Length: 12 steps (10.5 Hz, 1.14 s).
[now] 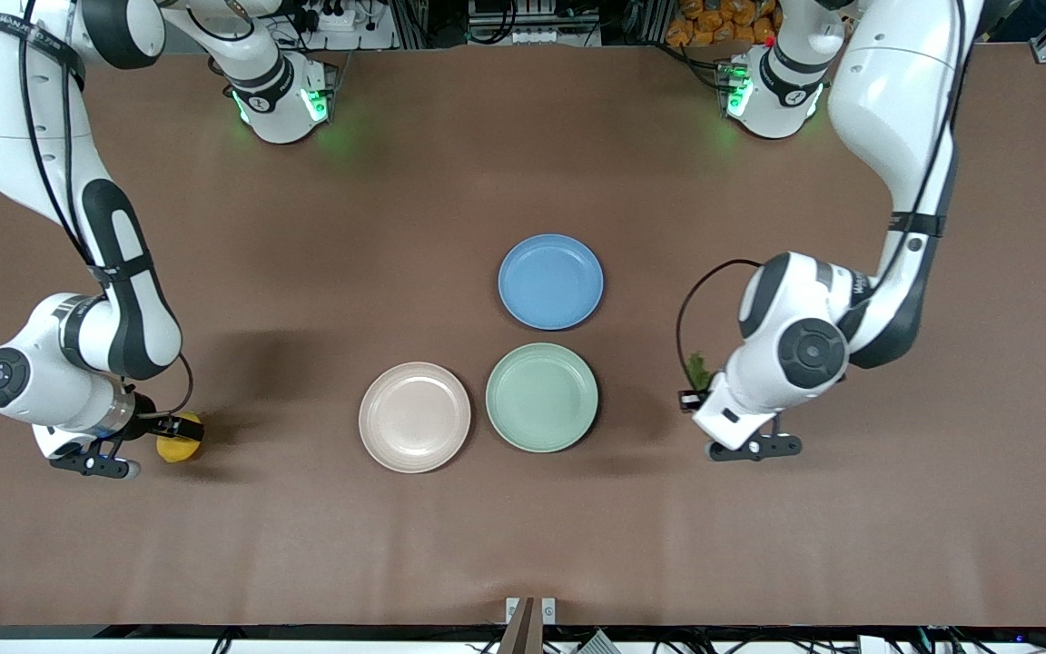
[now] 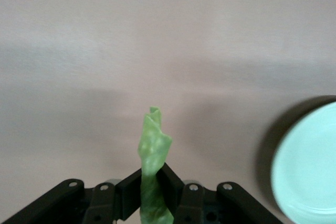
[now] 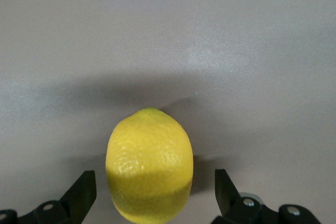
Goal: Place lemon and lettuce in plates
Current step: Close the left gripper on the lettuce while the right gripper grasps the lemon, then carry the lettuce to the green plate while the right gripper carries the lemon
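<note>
The yellow lemon (image 1: 180, 441) lies on the brown table at the right arm's end. My right gripper (image 1: 176, 429) is open with a finger on each side of the lemon (image 3: 149, 161) and not touching it; the right wrist view shows the gripper (image 3: 155, 184) itself. My left gripper (image 1: 694, 392) is shut on the green lettuce (image 1: 697, 370), over the table beside the mint green plate (image 1: 541, 397). In the left wrist view the crumpled lettuce (image 2: 153, 148) sticks out from the gripper (image 2: 151, 181), with the green plate (image 2: 310, 171) at the edge. The beige-pink plate (image 1: 414, 417) is beside the green one.
A blue plate (image 1: 550, 281) sits just farther from the front camera than the green plate. All three plates hold nothing. The arm bases stand along the table's back edge.
</note>
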{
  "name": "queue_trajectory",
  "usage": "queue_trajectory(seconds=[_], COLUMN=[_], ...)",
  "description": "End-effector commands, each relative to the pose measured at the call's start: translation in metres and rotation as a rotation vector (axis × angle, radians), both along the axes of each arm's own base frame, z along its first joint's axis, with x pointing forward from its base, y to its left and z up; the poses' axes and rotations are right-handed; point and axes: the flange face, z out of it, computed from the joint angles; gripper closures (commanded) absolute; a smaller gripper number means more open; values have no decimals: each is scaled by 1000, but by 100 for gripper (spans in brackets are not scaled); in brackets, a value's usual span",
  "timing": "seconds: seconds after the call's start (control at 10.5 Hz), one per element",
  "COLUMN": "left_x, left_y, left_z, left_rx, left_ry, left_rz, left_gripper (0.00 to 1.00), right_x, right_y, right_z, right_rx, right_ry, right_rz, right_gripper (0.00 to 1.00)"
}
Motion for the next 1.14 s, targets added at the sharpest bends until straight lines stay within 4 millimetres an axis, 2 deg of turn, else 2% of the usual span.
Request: queue_trajectory(seconds=[0.0,0.1,0.19,0.38,0.48,0.57,0.76,0.86,0.95,1.05], left_x=[0,-1,-6,-11,-11,-11,-10,-15,-15,-19], left_y=[-45,-59,-80,-103,-108,-112,-121,-134,-140,-154], left_z=[16,18,19,15,12,14,15,16,5,-4], left_rx=[-70,-119,-163,-202,-212,-230,-309,-342,-362,-385], left_ry=[-18,-32,-48,-79,-88,-98,-109,-108,-107,-134], left_rz=[97,143,173,224,239,260,317,340,370,386], left_gripper=[100,100,100,100,100,100,100,100,100,100], right_x=[2,2,2,2,1,1,1,1,2,4], right_y=[-2,-3,-3,-4,-6,-7,-3,2,10,23], right_z=[-4,-4,-4,-4,-4,-4,-4,-2,0,4], right_rx=[14,15,14,13,15,14,17,22,27,31], right_ry=[-2,1,1,0,0,0,4,12,24,31], right_rz=[-6,-6,9,41,64,66,68,70,79,96], right_gripper=[0,0,11,59,87,100,100,100,100,100])
